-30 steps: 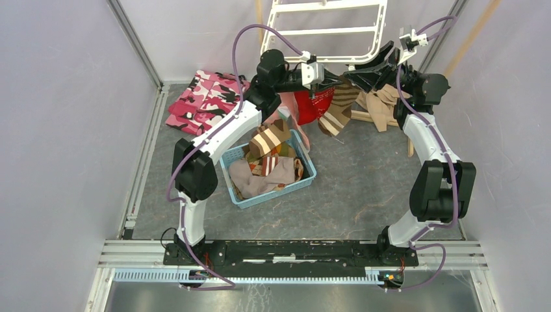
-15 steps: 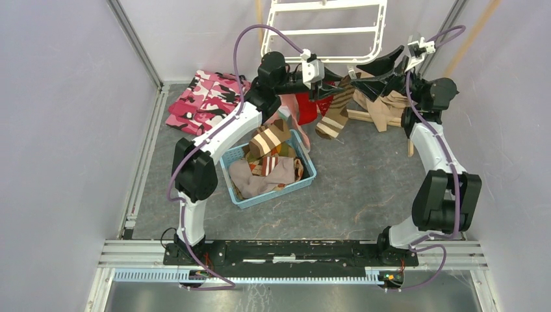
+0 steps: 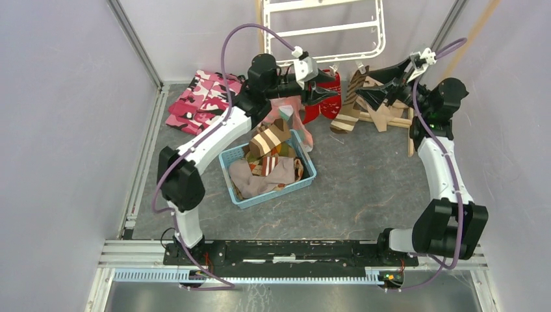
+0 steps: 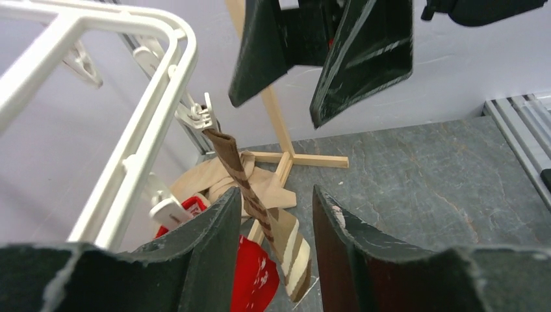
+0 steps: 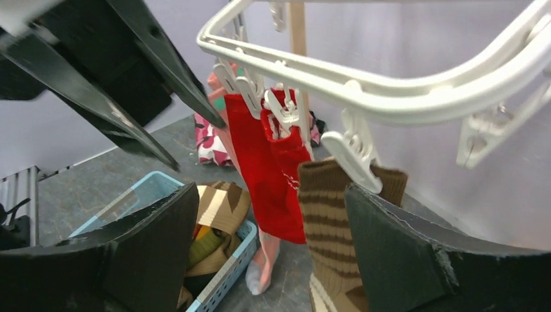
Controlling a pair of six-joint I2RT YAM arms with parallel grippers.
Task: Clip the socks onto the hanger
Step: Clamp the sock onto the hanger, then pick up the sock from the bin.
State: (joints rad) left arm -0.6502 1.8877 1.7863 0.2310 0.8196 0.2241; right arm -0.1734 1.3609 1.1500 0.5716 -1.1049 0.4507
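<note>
Clearly parted, the left gripper point(image 3: 331, 88) has its two black fingers standing with a moderate gap and nothing between them. In its own wrist view the fingers frame a brown sock with cream stripes point(image 4: 260, 208) that hangs free beyond them. Opposite it, the right gripper point(image 3: 369, 84) is spread wide and also holds nothing; its fingertips point toward the left one, the two apart from each other with the striped sock lower down between them. That sock hangs by its cuff from a small white clip peg point(image 4: 198, 116) on the rim of the large white plastic rectangular drying frame point(image 3: 380, 32), which hangs above the far end of the grey table. Beside the sock on the same rim, two red socks with white marks point(image 5: 260, 169) hang from pegs, and a salmon-pink sock point(image 3: 289, 110) hangs next to them. Behind the socks stands a thin wooden pole stand point(image 4: 279, 130) with a tan cloth point(image 4: 208, 179) at its foot. Nearer the arm bases, a light blue plastic basket point(image 3: 308, 172) holds more striped socks, and a pink camouflage garment point(image 3: 201, 101) lies far left.
</note>
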